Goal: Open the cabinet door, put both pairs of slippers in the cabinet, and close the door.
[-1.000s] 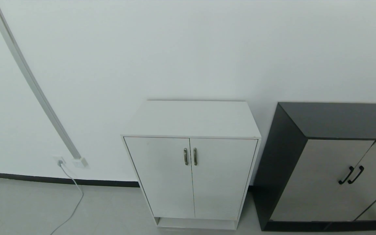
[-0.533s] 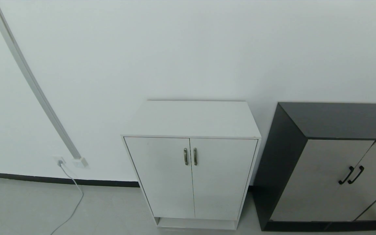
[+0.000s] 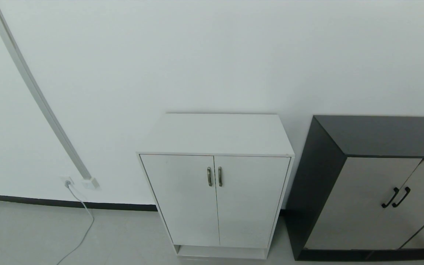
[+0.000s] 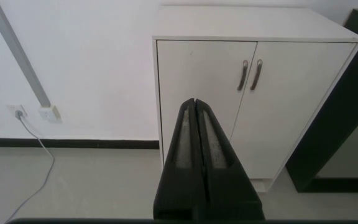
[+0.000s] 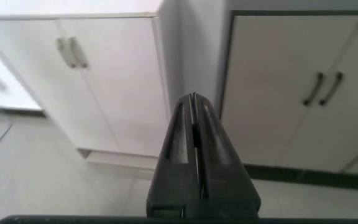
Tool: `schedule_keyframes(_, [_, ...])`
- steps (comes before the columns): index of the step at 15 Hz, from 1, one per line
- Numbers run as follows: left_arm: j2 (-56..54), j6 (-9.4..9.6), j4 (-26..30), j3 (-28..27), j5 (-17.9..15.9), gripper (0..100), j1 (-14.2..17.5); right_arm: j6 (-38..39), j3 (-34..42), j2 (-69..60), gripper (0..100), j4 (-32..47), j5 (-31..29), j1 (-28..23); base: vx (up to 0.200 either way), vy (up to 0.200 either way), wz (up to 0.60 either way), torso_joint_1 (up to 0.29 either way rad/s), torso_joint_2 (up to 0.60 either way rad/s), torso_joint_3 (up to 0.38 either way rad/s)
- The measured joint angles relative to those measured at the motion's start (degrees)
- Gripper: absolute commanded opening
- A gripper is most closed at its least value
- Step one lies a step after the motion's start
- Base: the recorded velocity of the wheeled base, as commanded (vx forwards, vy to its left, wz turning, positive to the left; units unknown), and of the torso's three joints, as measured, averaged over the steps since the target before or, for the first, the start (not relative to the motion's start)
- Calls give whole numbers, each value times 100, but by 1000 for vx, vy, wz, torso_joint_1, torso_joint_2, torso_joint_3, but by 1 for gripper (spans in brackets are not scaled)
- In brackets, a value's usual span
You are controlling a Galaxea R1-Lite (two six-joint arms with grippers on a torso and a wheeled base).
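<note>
the white cabinet (image 3: 215,134) stands against the wall (image 3: 197,55) straight ahead of me, both of its doors (image 3: 182,198) flat shut and the two metal handles (image 3: 209,176) side by side at the centre seam. a black cabinet (image 3: 322,184) sits just beside it on my right with a narrow gap between them, so the right door has little room on that side. on the left the floor (image 3: 31,232) runs out wide, crossed by a grey cable (image 3: 85,221) that drops from a wall socket (image 3: 67,182) at the foot of a slanting white strip (image 3: 31,84). the head view cuts the black cabinet off at its right edge, and the low slot (image 3: 219,251) under the white doors sits close to the lower edge, so i cannot see into it. my left claw (image 4: 195,104) is pressed together with nothing in it, held in the air well short of the left door, its tips lined up below the handles. my right claw (image 5: 193,99) is also together and holding nothing, pointing at the gap between the two cabinets. the left wrist view takes in the socket and cable; the right wrist view takes in the black cabinet's dark handles (image 5: 325,89) and the floor in front of both.
</note>
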Motion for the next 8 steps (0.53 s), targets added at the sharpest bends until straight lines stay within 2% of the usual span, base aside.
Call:
schedule_keyframes(4, [0, 5, 0, 0, -2, 0, 2, 16, 0, -12, 0, 0, -230, -173, 0, 0, 0, 0, 0, 0])
schedule_keyframes(8, [0, 10, 0, 0, 0, 0, -2, -23, -10, -380, 0, 0, -233, -647, 0, 0, 0, 0, 0, 0])
